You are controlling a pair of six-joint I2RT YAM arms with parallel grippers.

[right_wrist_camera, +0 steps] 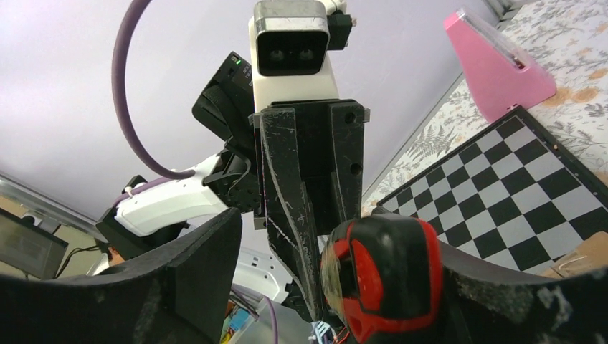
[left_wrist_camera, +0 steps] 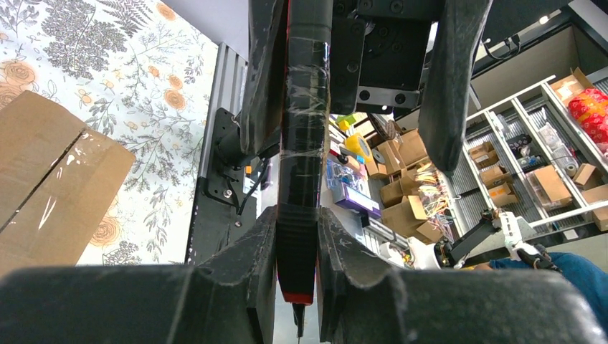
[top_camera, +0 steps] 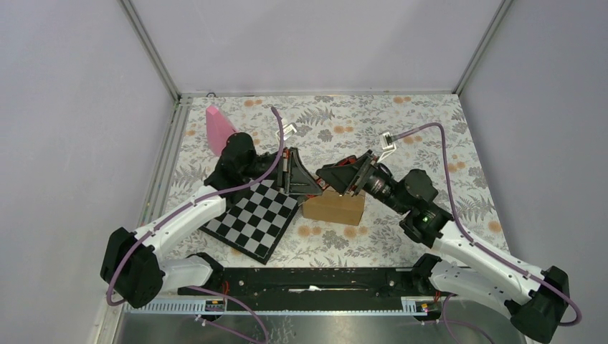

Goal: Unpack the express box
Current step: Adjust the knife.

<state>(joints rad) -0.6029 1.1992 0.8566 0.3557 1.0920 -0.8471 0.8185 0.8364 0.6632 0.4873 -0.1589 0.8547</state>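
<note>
Sitting flat on the flowered table (top_camera: 401, 136), the box (top_camera: 333, 208) is near the middle, just beside the right corner of the chessboard (top_camera: 251, 218). Clear tape is on its top seam, so it looks not yet opened. Both arms meet over its far edge. The left gripper (left_wrist_camera: 297, 236) is pressed tight on a black & red cutter (left_wrist_camera: 300, 143) wrapped w/ clear tape, holding it near one end. The right gripper (right_wrist_camera: 315, 279) is spread wide around the other end. One finger (right_wrist_camera: 502, 301) seems to lie against the red handle and the other is well apart, so it pinches nothing. Probably the step is passing or adjusting the cutter before slitting the tape. To do it well, the right side should centre the handle btw its fingers & close firmly before the left lets go. I cannot tell if the blade is out. The pink cone (top_camera: 219, 129) is well apart, far left.
</note>
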